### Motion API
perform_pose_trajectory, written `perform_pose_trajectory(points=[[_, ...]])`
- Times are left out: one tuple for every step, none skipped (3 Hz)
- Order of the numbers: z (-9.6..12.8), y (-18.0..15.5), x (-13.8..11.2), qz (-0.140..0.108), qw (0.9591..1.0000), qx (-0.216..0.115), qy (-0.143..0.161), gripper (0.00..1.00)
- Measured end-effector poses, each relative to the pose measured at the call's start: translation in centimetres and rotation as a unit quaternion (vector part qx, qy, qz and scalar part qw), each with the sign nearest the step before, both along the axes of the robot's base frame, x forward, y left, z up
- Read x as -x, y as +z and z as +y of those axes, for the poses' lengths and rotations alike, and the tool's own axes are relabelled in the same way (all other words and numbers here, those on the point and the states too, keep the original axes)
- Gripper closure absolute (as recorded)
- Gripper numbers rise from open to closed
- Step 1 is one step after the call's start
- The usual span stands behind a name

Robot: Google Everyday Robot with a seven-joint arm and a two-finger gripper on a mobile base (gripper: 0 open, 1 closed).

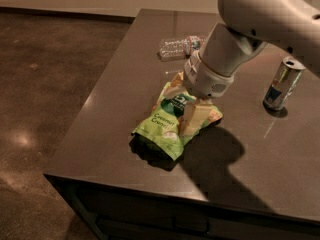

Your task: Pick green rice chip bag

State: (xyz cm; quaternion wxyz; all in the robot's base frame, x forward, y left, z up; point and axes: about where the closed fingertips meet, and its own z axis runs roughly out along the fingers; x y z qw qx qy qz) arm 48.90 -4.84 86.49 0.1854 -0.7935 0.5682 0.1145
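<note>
The green rice chip bag (pixel 167 123) lies flat on the dark table (pixel 120 109), near its front left corner. It is a crinkly light-green pouch with a dark green oval logo and white lettering. My gripper (pixel 192 115) hangs from the pale arm (pixel 220 59) and is down on the bag's right upper part, touching or just over it. The wrist hides the bag's far end.
A clear plastic water bottle (pixel 180 46) lies on its side at the back of the table. A metal can (pixel 282 84) stands upright to the right. One of my gripper's tan fingers (pixel 176 79) peeks out beside the wrist. The table's left and front edges are close to the bag.
</note>
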Motion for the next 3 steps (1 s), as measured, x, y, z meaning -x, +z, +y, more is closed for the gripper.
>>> perform_pose_trajectory(points=[[-0.5, 0.8, 0.2, -0.008, 1.0, 0.0, 0.004, 0.64], [-1.1, 2.4, 0.4, -0.019, 0.9998, -0.007, 0.007, 0.88], [-1.6, 4.6, 0.5, -0.03, 0.9992, -0.025, 0.007, 1.0]])
